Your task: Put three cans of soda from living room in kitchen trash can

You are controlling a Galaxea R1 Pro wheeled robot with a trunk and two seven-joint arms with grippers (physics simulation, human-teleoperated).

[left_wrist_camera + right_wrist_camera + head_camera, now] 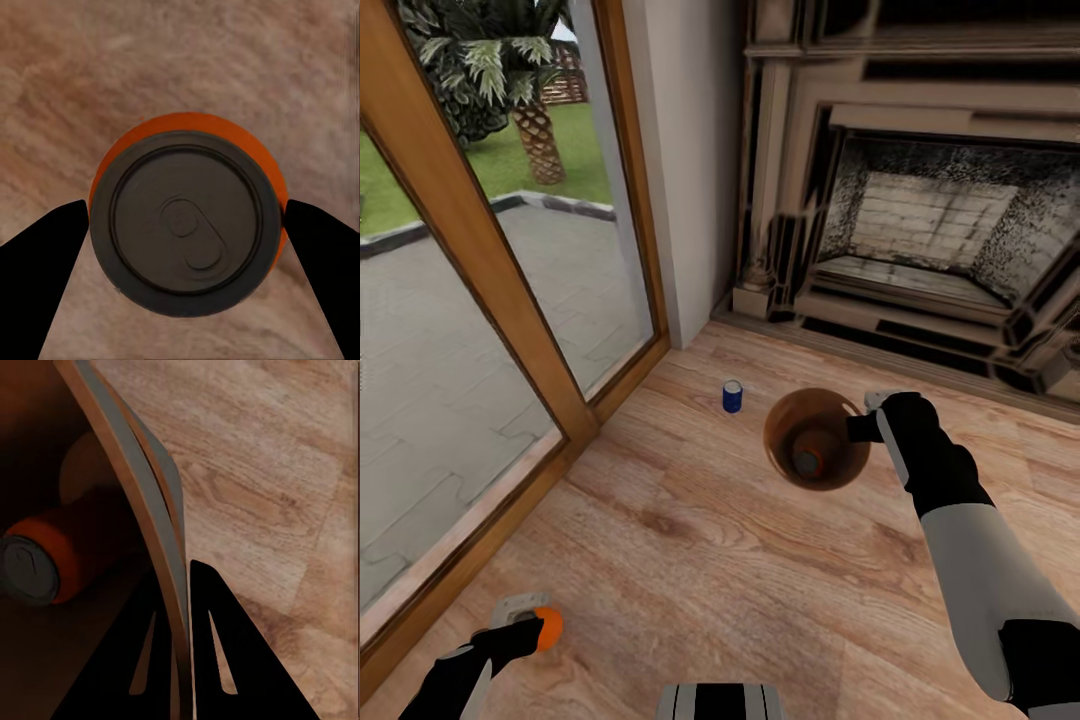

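- Three soda cans are on your list. One orange can (547, 628) sits between the fingers of your left claw (528, 632), low at the left of the head view, above the wood floor (690, 560).
- Left wrist view: you look down on that can's dark lid (187, 232), a black finger (41, 262) pressed against each side; the claw is clamped on it.
- Second orange can (809, 461) lies at the bottom of the trash can (817, 438), which your right claw (863, 428) holds by the rim.
- Right wrist view: two fingers (217, 652) pinch the bucket's thin wall (142, 510), one inside and one outside, closed tight on it; the orange can (41, 559) lies on its side within the dark interior.
- Blue can (732, 396) stands upright on the floor, just beside the bucket, on its left in the head view.
- Surroundings: ornate fireplace (920, 210) ahead, wood-framed glass door (490, 250) at your left, with a palm tree (520, 90) outside.
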